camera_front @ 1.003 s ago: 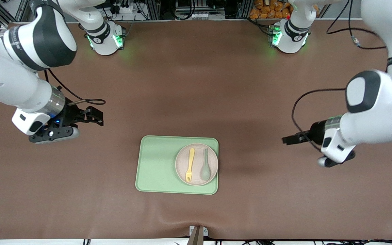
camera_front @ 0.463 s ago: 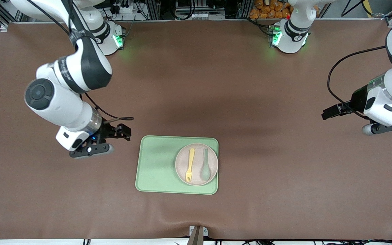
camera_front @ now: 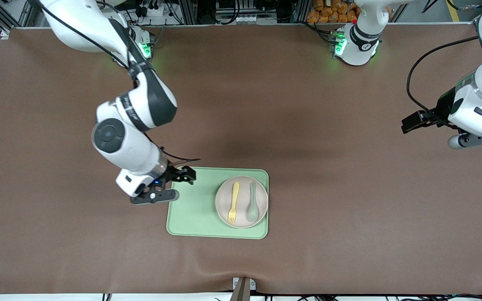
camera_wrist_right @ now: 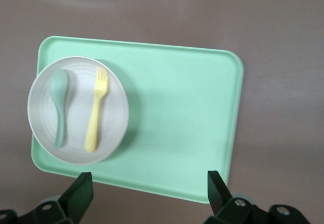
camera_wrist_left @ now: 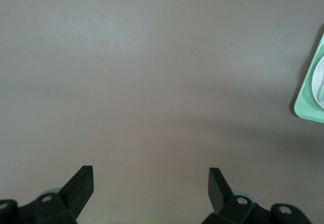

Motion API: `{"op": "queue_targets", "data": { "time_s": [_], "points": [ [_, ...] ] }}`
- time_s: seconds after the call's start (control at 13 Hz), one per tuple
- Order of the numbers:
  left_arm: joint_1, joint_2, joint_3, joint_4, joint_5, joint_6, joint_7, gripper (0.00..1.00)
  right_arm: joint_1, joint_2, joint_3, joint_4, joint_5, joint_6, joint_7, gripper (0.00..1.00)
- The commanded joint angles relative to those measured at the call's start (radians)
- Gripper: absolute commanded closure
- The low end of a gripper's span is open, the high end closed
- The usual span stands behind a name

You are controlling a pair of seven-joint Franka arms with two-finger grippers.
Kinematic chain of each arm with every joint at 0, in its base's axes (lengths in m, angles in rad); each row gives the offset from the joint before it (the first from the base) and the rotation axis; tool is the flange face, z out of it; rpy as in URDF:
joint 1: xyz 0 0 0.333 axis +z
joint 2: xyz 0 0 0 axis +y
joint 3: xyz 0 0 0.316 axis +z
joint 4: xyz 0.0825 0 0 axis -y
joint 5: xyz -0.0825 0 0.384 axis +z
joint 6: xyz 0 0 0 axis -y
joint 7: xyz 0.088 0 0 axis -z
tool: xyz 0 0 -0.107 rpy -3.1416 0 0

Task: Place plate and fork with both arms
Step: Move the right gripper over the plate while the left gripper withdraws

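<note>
The brown table carries one light green tray set near the front camera's edge, roughly midway between the two arms, which puts it within reach of either. The right arm reaches out from its base so that the right gripper hangs over the tray's corner toward the right arm's end, fingers spread wide and holding nothing, seemingly lined up for a first pick. The left gripper waits over bare table well apart from the tray, also wide open and empty. The plate sits on the tray at the end toward the left arm, so that arm looks the likelier one to take it. On the plate lie the fork and a grey-green spoon, side by side, apart
</note>
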Motion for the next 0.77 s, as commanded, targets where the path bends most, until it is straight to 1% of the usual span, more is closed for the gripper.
{"op": "queue_targets", "data": {
  "time_s": [0.0,0.08,0.15,0.23,0.39,0.46,0.54,0.69],
  "points": [
    [-0.024,-0.056,0.028,-0.025,0.031,-0.053,0.061,0.00,0.041,0.094,-0.010,0.093,-0.002,0.088,0.081,0.00],
    [-0.072,-0.071,0.072,-0.025,0.033,-0.073,0.074,0.00,0.050,0.120,-0.011,0.120,-0.005,0.089,0.088,0.00],
    [-0.118,-0.079,0.121,-0.025,0.033,-0.090,0.089,0.00,0.082,0.138,-0.019,0.148,-0.013,0.084,0.103,0.00],
    [-0.132,-0.094,0.136,-0.024,0.033,-0.101,0.117,0.00,0.091,0.154,-0.037,0.168,-0.018,0.081,0.139,0.00],
    [-0.126,-0.111,0.134,-0.021,0.031,-0.111,0.166,0.00,0.110,0.207,-0.040,0.227,-0.018,0.081,0.154,0.00],
    [-0.126,-0.113,0.130,-0.019,0.031,-0.121,0.177,0.00,0.127,0.239,-0.043,0.263,-0.018,0.081,0.173,0.07],
    [-0.126,-0.117,0.124,-0.010,0.031,-0.140,0.189,0.00,0.134,0.258,-0.054,0.286,-0.019,0.077,0.199,0.09],
    [-0.135,-0.125,0.122,0.008,0.030,-0.165,0.204,0.00,0.173,0.292,-0.082,0.303,-0.019,0.073,0.247,0.09]
  ]
}}
